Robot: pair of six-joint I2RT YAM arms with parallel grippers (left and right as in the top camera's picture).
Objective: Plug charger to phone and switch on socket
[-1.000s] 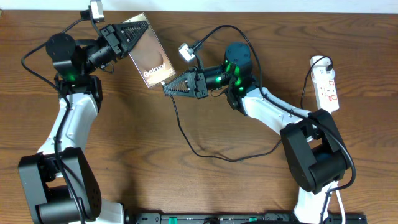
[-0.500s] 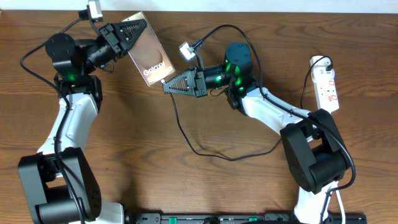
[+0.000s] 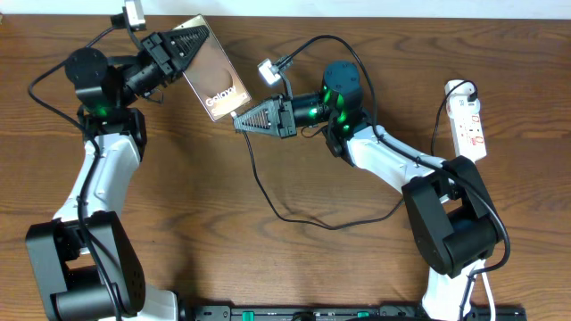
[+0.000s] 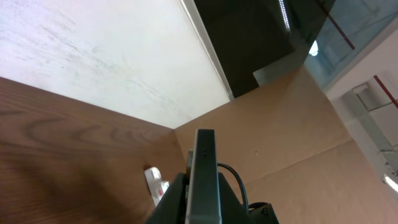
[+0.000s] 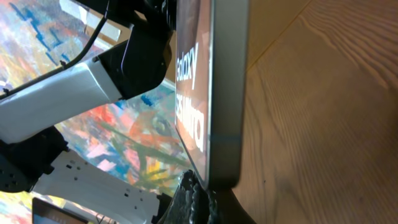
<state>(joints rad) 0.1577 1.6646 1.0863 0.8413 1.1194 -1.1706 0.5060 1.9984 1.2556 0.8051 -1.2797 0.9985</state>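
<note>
Over the far left of the table (image 3: 268, 267), holding the phone (image 3: 214, 85) lifted and tilted in the left gripper (image 3: 202, 37), with both jaws clamped on the flat faces of its top end. Appearing edge-on in the left wrist view, as a thin dark slab. Meeting its lower short edge with the right gripper (image 3: 241, 126), jaws drawn together to a narrow point and apparently pinching the charger (image 3: 268, 201) just behind its plug. Not being able to make out the plug tip itself, or any seating in the port. Trailing the black cable in a slack loop across the wood beneath the right arm. Leaving the socket (image 3: 469, 123) lying well apart near the right edge, with neither arm touching it.

Judging the phone as rigid, fairly light, smooth-faced and likely slippery, so gripping across the flat faces near one end and bracing against the push of the plug. Treating the cable as limp and useless for pushing. Taking hold instead on the stiff plug body close to the tip, lining up squarely with the port and pressing gently to avoid bending the slim connector. Expecting the light strip to slide under any sideways press on the switch, so pressing straight down.
</note>
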